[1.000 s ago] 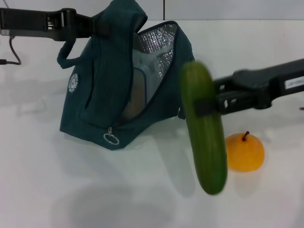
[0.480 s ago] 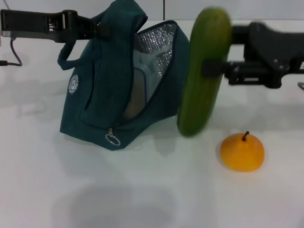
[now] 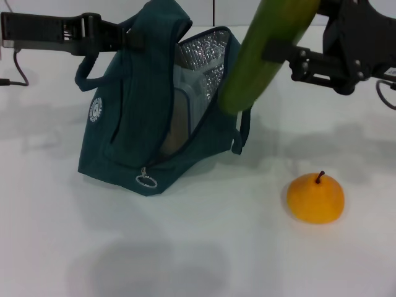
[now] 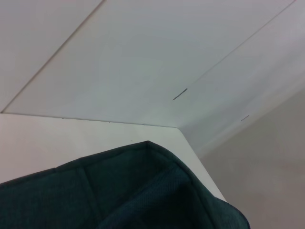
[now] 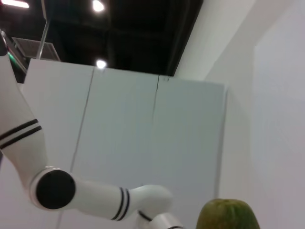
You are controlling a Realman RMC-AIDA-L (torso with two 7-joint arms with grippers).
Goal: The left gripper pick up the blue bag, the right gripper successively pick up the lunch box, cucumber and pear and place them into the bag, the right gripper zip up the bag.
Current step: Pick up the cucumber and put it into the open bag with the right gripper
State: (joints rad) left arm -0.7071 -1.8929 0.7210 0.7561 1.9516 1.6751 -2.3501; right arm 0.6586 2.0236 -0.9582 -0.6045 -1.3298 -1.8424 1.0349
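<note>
green cucumber (image 3: 263, 52) clamped in right gripper (image 3: 286, 57) jaws, tilted above blue bag (image 3: 154, 117); left gripper (image 3: 127, 38) grasps bag's top.

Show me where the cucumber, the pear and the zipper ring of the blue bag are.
cucumber (image 3: 263, 55), head view, middle of its green body.
pear (image 3: 315, 199), head view, centre of the orange skin.
zipper ring (image 3: 146, 181), head view, metal loop at the blue bag (image 3: 133, 117) lower edge.

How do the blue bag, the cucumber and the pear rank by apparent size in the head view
1. blue bag, clearly largest.
2. cucumber, though cropped and nearer the camera, so less sure.
3. pear, smallest.
</note>
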